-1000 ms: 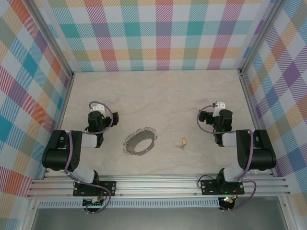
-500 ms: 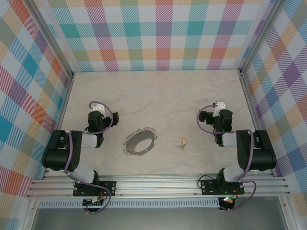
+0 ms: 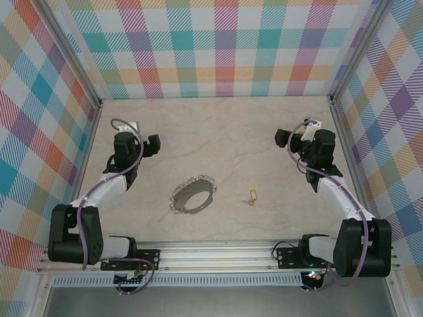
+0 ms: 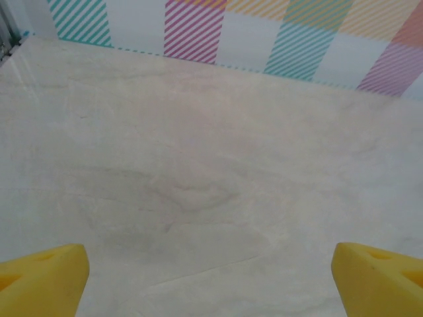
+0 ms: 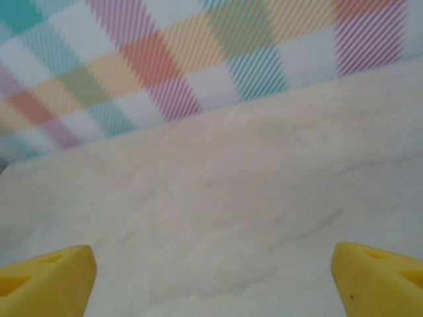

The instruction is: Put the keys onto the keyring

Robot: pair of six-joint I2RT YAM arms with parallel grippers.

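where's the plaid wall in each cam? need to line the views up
Top external: plaid wall spans the upper band and runs down both sides, around the table.
Left wrist: plaid wall is a thin strip along the top edge.
Right wrist: plaid wall takes the upper part, reaching lower on the left.
Shared landmark: the seam where the marble table meets the wall.

Top cam's bright and even for me, light from overhead; arms (image 3: 106, 191) throw only short soft shadows on the table (image 3: 218, 125). No glare. Left wrist pic is fairly sharp, left fingers (image 4: 39, 281) a bit soft. Right wrist pic's blurrier, far wall (image 5: 198, 59) stripes smeared.
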